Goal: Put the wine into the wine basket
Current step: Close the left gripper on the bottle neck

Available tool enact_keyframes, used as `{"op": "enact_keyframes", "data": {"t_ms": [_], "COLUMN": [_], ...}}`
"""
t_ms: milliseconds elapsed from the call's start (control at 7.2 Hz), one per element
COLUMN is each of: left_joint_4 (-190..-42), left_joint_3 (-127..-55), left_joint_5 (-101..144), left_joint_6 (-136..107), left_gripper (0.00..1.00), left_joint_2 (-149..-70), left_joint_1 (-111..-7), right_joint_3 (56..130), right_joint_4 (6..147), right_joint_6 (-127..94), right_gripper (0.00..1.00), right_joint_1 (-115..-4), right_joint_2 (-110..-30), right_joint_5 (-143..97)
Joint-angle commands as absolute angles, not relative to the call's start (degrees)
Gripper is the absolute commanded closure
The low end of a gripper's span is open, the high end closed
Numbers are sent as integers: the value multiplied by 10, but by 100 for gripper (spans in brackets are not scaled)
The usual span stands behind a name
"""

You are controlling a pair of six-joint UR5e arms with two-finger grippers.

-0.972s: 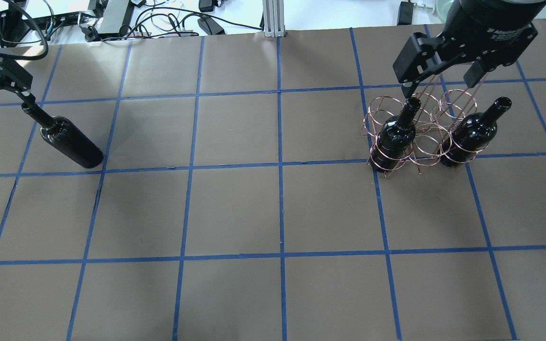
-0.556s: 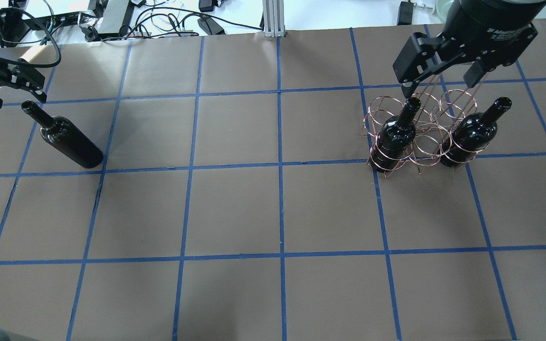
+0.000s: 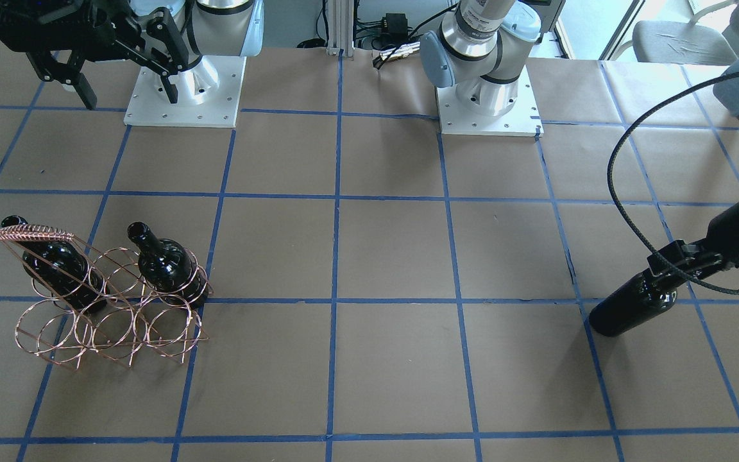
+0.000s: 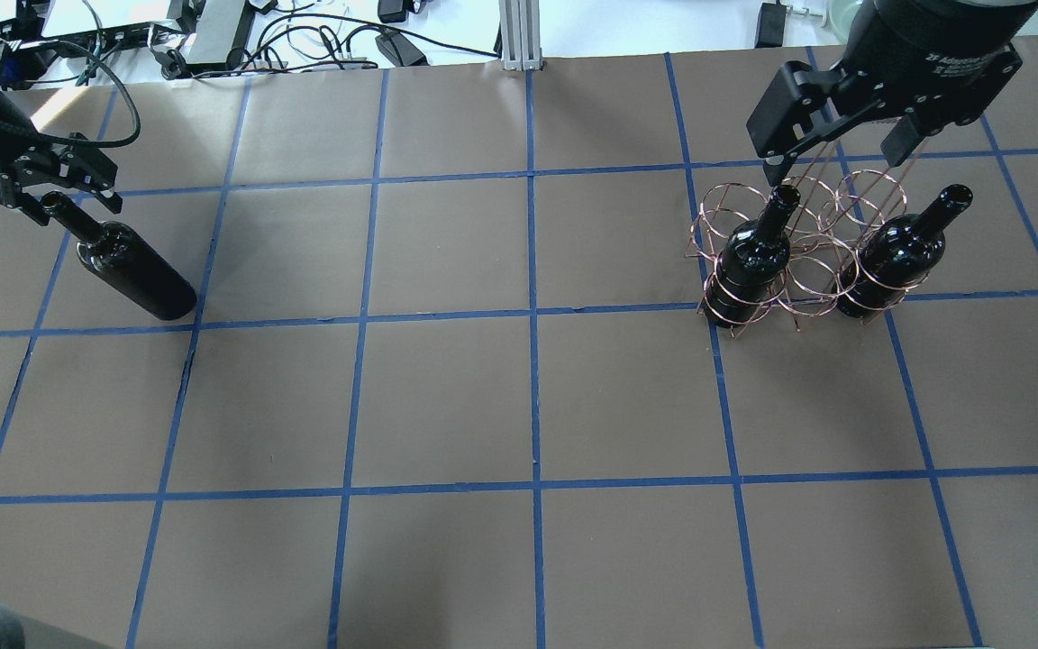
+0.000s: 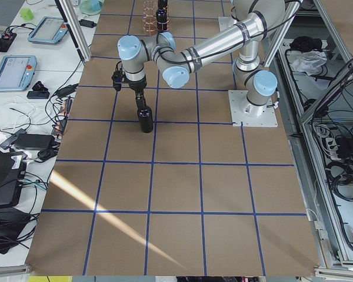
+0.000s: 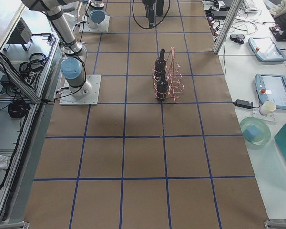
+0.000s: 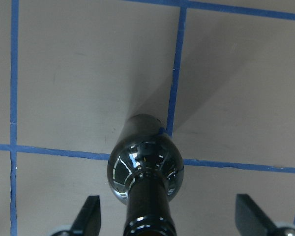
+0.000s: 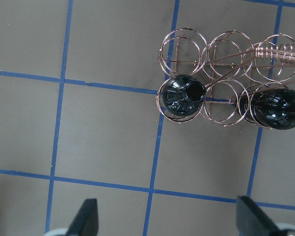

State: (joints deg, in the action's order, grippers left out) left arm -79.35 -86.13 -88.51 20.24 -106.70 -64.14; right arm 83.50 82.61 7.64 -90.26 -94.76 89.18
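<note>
A near-black wine bottle [image 4: 132,269] stands upright on the table at the far left, outside the basket. It also shows in the front view [image 3: 632,305] and the left wrist view [image 7: 145,164]. My left gripper [image 4: 64,200] is open and straddles its neck, with the fingers [image 7: 91,216] apart from the glass. The copper wire wine basket [image 4: 798,270] stands at the right and holds two look-alike bottles [image 4: 753,257] [image 4: 897,252]. My right gripper [image 4: 839,160] is open and empty, high above the basket's handle [image 3: 33,232].
The brown table cover carries a blue tape grid [image 4: 532,315]. Cables and power bricks [image 4: 321,41] lie beyond the far edge. The two arm bases [image 3: 183,90] [image 3: 488,96] stand at the robot's side of the table.
My left gripper has moved down over the loose bottle, so its open fingers now sit either side of the neck. The bottle, the basket and the right arm have not moved.
</note>
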Motion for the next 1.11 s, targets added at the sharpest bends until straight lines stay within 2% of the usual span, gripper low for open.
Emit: {"op": "enact_keyframes", "data": {"t_ms": [0,139,278,417,694,972], "left_joint_4": [-796,-796,-790,-790,-791,-790], "left_joint_3": [-865,-867,-867,-867,-867,-862], "left_joint_5": [-889,-894,-907,-907,-907,-907], "left_joint_6": [221,254,259,259,260,265], "left_gripper": [18,21,56,77,99,100], "left_joint_2": [-1066,-1064,-1065,-1063,-1061,-1059], "left_joint_1": [-642,-642,-642,-642,-642,-640], "right_joint_3": [835,835,836,836,836,836], "right_joint_4": [824,826,825,825,824,824], "right_joint_6": [76,76,76,76,76,76], "right_gripper": [0,0,0,0,0,0], "right_joint_1": [-903,-903,-903,-903,-903,-903], "right_joint_2": [-949,-949,-949,-949,-949,-949], "right_joint_5": [894,893,893,893,894,894]}}
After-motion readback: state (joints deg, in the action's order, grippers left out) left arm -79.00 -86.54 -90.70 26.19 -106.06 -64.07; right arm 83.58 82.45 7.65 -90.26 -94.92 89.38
